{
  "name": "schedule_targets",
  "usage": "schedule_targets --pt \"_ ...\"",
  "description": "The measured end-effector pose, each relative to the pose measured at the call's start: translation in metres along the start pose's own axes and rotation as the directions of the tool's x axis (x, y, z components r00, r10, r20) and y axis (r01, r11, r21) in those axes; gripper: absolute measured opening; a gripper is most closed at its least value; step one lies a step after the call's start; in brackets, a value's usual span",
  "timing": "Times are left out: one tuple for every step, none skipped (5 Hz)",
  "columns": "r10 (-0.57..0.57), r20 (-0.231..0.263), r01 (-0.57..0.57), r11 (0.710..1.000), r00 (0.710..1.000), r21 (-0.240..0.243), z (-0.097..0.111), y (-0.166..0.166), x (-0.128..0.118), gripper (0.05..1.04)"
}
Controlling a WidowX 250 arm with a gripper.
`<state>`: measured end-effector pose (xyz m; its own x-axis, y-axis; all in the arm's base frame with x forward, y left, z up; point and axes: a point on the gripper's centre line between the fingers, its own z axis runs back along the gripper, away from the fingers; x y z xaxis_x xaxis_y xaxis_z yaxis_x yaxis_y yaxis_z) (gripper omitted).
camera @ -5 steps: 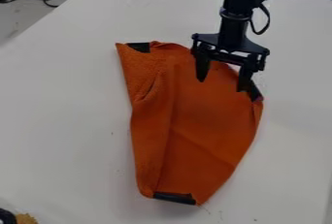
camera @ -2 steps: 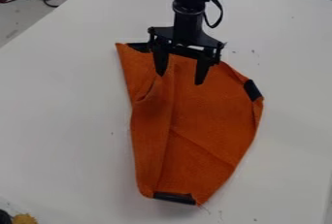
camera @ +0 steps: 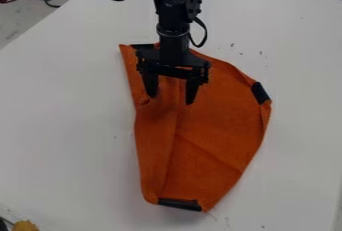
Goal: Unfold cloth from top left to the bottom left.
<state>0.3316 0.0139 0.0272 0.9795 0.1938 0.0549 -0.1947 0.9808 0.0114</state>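
No text, label, brand, number or sign can be read.
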Motion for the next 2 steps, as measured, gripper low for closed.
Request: schedule_targets --pt "0.008 0.0 -0.008 1.0 1.0 0.003 -0.0041 0.0052 -0.0021 0.95" --pt "0.012 -0.006 -0.012 1.0 1.0 0.012 -0.0041 0.0087 -0.0028 0.719"
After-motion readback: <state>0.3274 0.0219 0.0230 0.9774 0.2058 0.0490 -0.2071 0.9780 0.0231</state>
